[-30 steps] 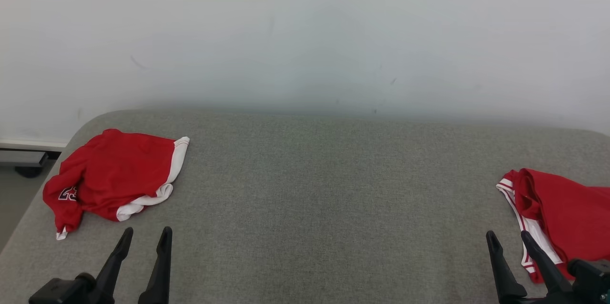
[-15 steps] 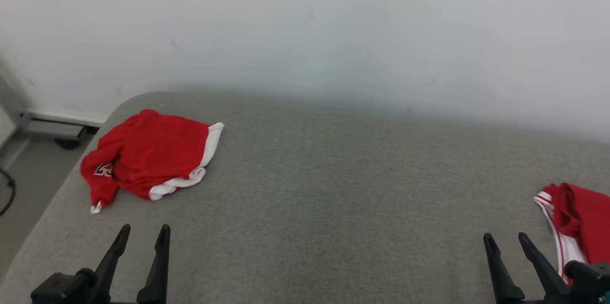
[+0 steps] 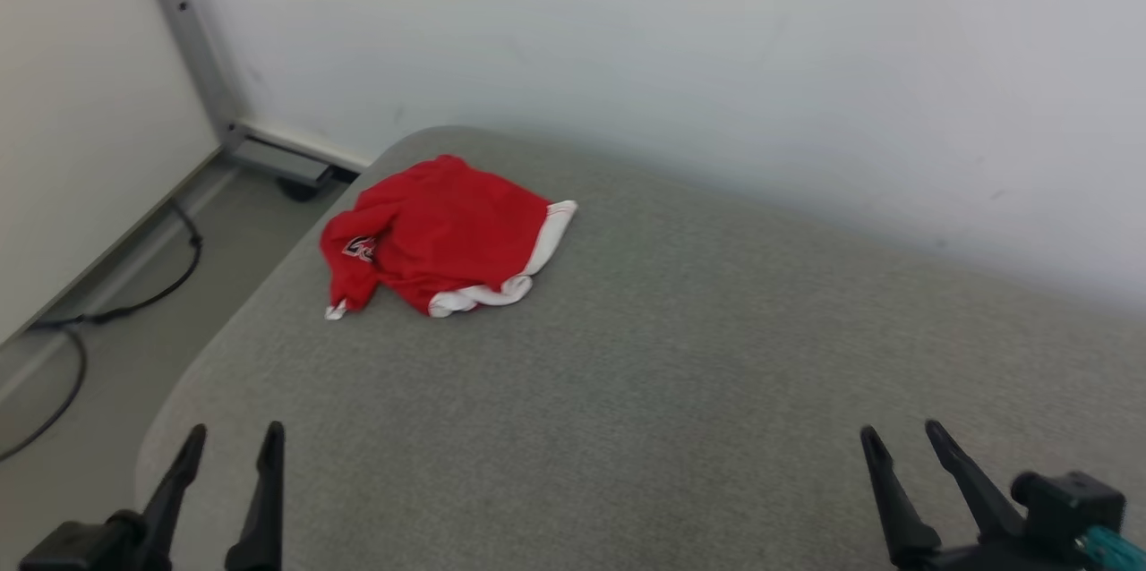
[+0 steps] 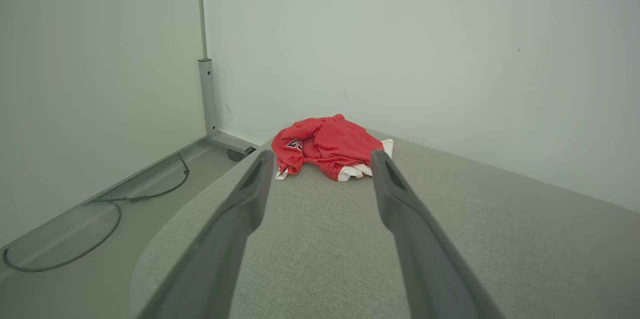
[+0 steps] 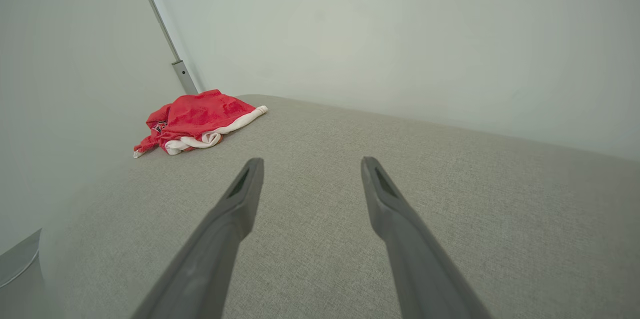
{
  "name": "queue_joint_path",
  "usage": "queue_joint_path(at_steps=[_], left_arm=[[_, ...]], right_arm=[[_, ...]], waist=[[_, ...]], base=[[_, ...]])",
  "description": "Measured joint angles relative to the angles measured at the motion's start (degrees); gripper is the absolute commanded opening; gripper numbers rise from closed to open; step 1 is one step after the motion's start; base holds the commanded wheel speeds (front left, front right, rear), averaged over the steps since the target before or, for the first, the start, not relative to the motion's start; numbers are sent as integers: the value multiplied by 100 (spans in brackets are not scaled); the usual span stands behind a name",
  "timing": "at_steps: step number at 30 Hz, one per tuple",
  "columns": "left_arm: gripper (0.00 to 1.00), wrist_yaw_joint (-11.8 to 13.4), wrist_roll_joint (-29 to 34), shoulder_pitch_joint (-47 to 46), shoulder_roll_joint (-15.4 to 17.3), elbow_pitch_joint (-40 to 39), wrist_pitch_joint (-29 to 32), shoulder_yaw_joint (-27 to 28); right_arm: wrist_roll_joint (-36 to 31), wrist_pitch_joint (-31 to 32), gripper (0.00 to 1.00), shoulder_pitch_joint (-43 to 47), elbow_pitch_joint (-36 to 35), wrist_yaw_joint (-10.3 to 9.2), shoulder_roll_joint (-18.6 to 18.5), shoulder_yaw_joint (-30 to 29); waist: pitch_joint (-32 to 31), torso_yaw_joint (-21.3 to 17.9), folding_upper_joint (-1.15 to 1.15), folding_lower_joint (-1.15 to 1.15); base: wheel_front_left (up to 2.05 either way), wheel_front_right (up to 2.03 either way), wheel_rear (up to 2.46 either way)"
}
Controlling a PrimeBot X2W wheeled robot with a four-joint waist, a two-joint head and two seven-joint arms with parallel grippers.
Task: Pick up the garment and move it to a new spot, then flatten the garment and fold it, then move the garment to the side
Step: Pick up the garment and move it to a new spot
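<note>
At the near edge of the bed (image 3: 671, 329), the left claw (image 3: 235, 430) and the right claw (image 3: 900, 430) are both hovering spread wide, holding nothing. Further off, the red garment (image 3: 439, 231) is lying crumpled by the bed's far left corner, well apart from both. It is looking soft, light and floppy, so pinching its white hem (image 3: 540, 247) or a raised fold is probably suiting it best.

left gripper (image 3: 233, 441) at 7 o'clock, fingers spread, empty | right gripper (image 3: 900, 437) at 5 o'clock, fingers spread, empty
</note>
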Motion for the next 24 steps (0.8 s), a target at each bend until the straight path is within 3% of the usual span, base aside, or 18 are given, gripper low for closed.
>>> queue_joint_path(at_steps=[5,12,20,24], left_arm=[[100,285,-60,305,-9,-168,-237,292],[100,480,-71,681,-46,-360,-394,528],[100,497,-64,727,-92,-375,-416,523],[100,365,-70,431,-113,-252,-204,387]], right_arm=[[-98,131,100,-414,23,0,0,383],[-152,212,100,-850,229,1,0,800],[-188,203,100,-926,297,1,0,877],[-254,254,100,-928,225,1,0,861]], waist=[[143,347,0,0],[411,563,0,1],[500,606,0,0],[555,593,0,0]], base=[[0,0,0],[-1,-1,-1],[-1,-1,-1],[0,0,0]])
